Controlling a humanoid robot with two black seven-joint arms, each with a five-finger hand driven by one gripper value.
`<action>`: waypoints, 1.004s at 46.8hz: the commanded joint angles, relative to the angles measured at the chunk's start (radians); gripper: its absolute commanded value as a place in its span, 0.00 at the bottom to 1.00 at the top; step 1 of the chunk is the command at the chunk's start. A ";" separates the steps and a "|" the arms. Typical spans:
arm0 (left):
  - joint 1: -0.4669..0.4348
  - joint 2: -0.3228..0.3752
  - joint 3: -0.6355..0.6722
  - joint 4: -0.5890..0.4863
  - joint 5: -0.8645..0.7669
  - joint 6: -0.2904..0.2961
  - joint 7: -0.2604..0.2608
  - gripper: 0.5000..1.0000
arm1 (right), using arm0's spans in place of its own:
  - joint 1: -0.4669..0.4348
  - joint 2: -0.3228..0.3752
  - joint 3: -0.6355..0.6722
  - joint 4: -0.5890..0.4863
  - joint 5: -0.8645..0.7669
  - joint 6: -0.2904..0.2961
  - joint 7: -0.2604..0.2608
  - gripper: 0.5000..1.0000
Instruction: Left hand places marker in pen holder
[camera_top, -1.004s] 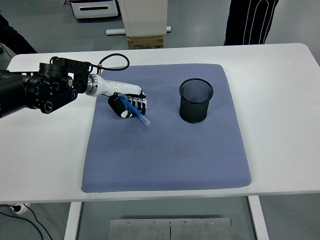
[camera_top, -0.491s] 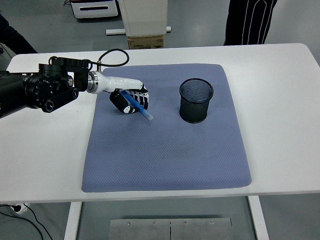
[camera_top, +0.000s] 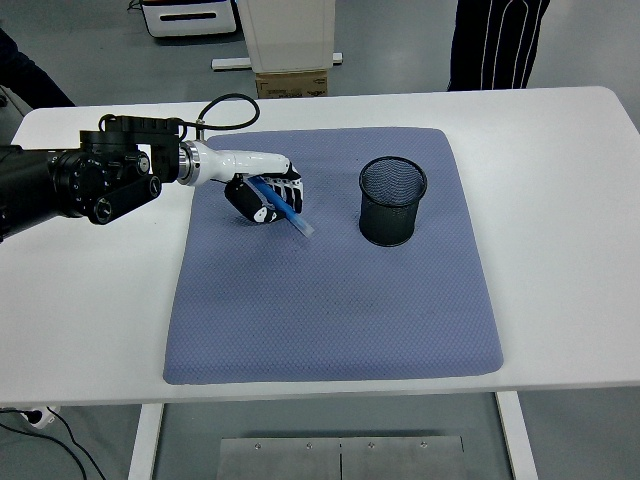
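My left hand (camera_top: 268, 196) hovers over the upper left part of the blue-grey mat (camera_top: 330, 300), its fingers curled around a blue marker (camera_top: 285, 212). The marker slants down and to the right, its pale tip poking out below the hand. A black mesh pen holder (camera_top: 392, 200) stands upright on the mat to the right of the hand, about a hand's width away from the marker tip. Nothing shows inside the holder. My right arm does not appear.
The mat lies on a white table (camera_top: 560, 200). A black cable (camera_top: 225, 105) loops above the left wrist. A person in dark striped trousers (camera_top: 498, 40) stands behind the far edge, beside a cardboard box (camera_top: 292, 82).
My left hand has carried the marker to the right and slightly up, closer to the pen holder. The holder has not moved.
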 joint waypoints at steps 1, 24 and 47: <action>0.000 0.000 0.000 0.000 -0.011 0.012 0.000 0.06 | 0.000 0.000 0.000 0.000 0.000 0.000 0.000 1.00; 0.000 0.000 -0.006 -0.002 -0.026 0.024 0.000 0.08 | 0.000 0.000 0.000 0.000 0.000 0.000 0.000 1.00; -0.011 0.000 -0.130 -0.005 -0.104 0.003 -0.005 0.08 | 0.000 0.000 0.000 0.000 0.000 0.000 0.000 1.00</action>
